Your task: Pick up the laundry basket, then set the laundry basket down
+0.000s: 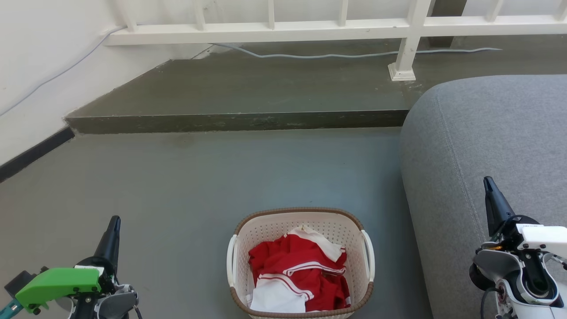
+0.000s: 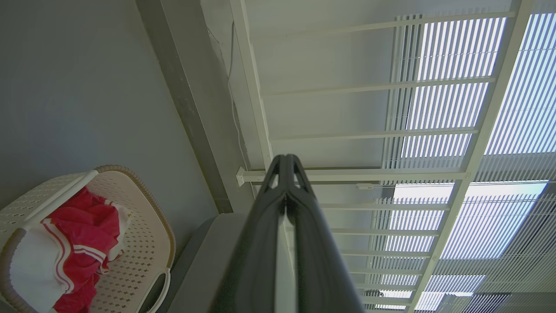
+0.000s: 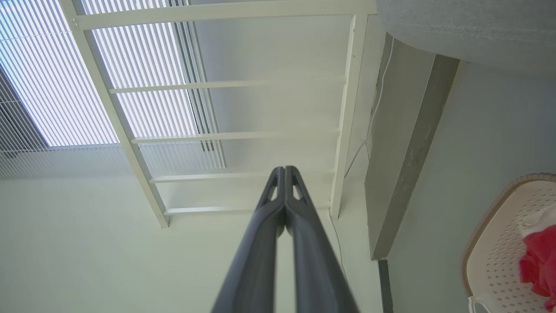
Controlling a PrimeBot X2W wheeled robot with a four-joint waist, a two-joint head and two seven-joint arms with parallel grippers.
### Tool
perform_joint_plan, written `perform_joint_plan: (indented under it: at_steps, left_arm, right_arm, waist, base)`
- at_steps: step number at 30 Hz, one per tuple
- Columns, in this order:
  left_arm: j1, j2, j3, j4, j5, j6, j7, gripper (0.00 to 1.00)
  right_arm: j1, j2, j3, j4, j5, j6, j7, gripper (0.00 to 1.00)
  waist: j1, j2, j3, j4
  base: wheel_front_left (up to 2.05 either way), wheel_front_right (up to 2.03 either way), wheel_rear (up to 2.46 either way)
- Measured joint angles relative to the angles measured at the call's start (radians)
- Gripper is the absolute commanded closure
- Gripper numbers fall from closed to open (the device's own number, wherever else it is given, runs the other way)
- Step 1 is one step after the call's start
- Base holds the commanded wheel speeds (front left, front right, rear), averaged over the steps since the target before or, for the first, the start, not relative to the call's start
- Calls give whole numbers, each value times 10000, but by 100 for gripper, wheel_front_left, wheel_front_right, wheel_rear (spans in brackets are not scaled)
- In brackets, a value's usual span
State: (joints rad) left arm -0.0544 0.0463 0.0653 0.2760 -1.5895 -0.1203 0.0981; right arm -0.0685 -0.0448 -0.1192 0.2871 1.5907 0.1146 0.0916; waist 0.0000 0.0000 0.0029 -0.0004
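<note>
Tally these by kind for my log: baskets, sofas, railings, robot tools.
Laundry basket: 1
Grey sofa: 1
White railing: 1
Tools: 2 (left tool, right tool)
Total: 5

Grey floor, raised step, white railing, grey sofa

Matt, perforated cream plastic on laundry basket, woven-look brown rim. Red-white cloth garments inside. Coarse grey fabric on sofa, 3 o'clock.

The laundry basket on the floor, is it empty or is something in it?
Not empty: the laundry basket holds crumpled red-and-white clothes heaped below its rim.
</note>
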Motion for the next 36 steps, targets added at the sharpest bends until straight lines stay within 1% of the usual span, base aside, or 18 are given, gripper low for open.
perform_joint_plan:
  at_steps: [3,36]
  left_arm:
    - [-60,-4,21,4,-182,-2,38,100]
    - [-70,-12,31,2,-182,-27,38,100]
  right_arm:
    - [-1,10,-42,-4,144,27,75,100]
    - [-1,27,-54,-17,144,27,77,100]
  waist:
    - [0,0,-2,4]
    - [0,0,-1,4]
  base:
    - [0,0,0]
    - [0,0,0]
